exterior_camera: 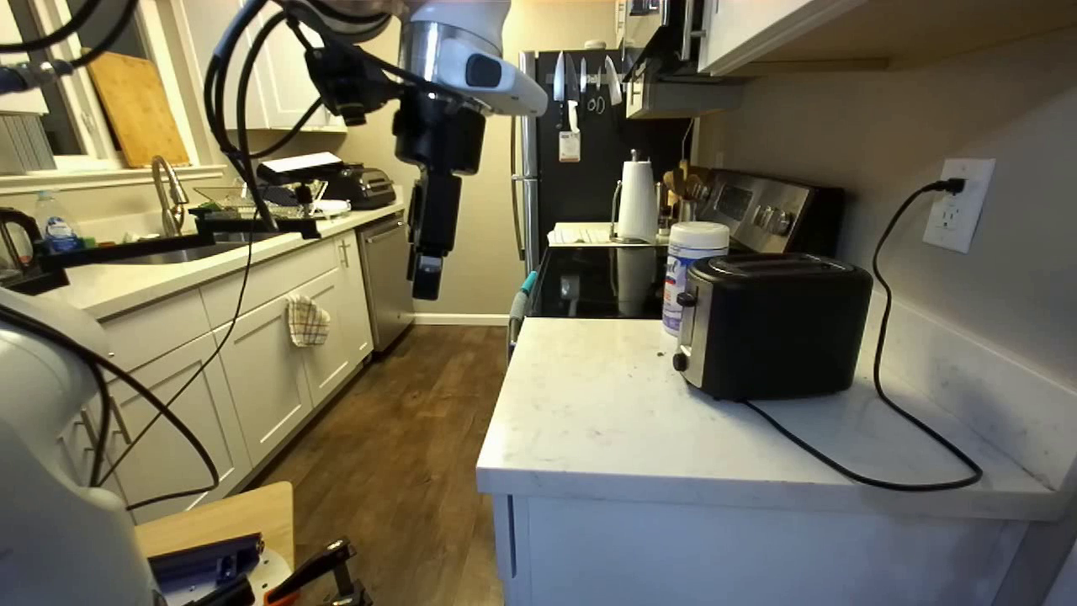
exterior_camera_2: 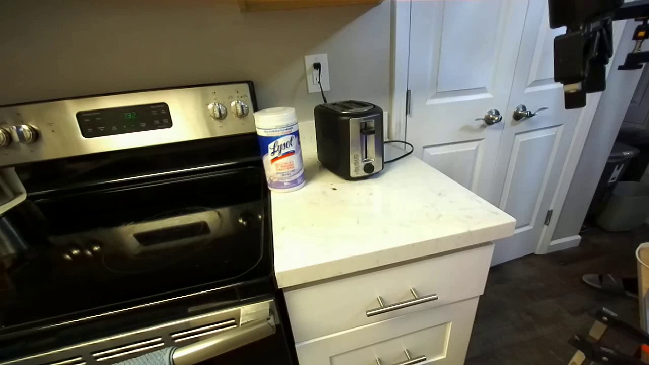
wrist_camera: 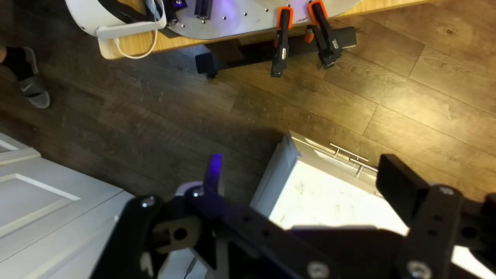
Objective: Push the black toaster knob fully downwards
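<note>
– Gripper [wrist_camera: 301, 166] closest: dark jaws across the bottom of the wrist view, spread wide, nothing in grip.

– Position?

– Mid-air in both exterior views, well apart from the black toaster [exterior_camera: 778, 328]. Arm [exterior_camera: 475, 59] comes in along the top of the frame in an exterior view, left of centre.

– Toaster where, exactly?

– Upright on the white counter [exterior_camera: 606, 421], right side of frame in an exterior view, silver end panel [exterior_camera_2: 357, 137] facing left there. Power cord [exterior_camera: 913, 486] loops along the counter, up to the wall outlet [exterior_camera: 951, 220]. Plug [exterior_camera: 955, 185] is in.

– Lever [exterior_camera_2: 368, 130]?

– Up. Near the top of its slot [exterior_camera_2: 366, 148] on the panel, seen in an exterior view. Black dial [exterior_camera_2: 369, 168] lower on the same panel.

– What's next to it?

– White Lysol wipes container [exterior_camera_2: 282, 152], just left of the toaster in an exterior view. Gap at the bases, so apart. Stove [exterior_camera_2: 152, 223] fills the left of the frame, green digits on its display [exterior_camera_2: 101, 124].

– Anything else from the wrist?

– Counter corner shows between the jaws, lower right. Wooden table [wrist_camera: 135, 44] along the top edge, two black-and-orange clamps [wrist_camera: 284, 42] at its edge. Sandalled foot [wrist_camera: 35, 86] far left. White doors [wrist_camera: 58, 217] lower left.

– Grip state readable from outside?

– Cannot tell from the exterior views. Wrist view is the clear one.
</note>
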Robot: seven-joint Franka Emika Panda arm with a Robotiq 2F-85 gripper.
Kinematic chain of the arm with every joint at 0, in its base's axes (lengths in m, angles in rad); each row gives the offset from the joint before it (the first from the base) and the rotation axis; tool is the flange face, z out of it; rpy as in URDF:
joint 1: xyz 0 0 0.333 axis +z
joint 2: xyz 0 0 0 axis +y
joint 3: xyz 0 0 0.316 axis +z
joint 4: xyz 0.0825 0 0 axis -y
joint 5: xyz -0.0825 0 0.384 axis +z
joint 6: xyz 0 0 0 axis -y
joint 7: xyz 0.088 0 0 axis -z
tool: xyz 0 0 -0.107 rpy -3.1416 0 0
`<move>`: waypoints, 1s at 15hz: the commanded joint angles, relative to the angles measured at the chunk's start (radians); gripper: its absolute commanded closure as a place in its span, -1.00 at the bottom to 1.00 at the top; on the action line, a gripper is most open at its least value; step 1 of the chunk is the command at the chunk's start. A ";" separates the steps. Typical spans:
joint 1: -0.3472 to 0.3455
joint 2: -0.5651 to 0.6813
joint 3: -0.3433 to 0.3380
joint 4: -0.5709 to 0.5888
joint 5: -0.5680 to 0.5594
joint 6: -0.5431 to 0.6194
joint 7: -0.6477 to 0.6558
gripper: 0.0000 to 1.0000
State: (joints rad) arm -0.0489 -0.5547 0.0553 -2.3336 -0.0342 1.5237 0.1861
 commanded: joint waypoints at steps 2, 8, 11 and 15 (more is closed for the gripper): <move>-0.002 0.025 -0.001 0.004 0.001 0.056 0.035 -1.00; -0.008 0.205 0.039 0.029 0.018 0.430 0.242 -1.00; 0.004 0.322 0.066 0.079 0.009 0.603 0.339 -1.00; 0.026 0.455 0.086 0.191 -0.012 0.752 0.449 -1.00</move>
State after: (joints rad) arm -0.0377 -0.1913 0.1318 -2.2364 -0.0301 2.2135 0.5558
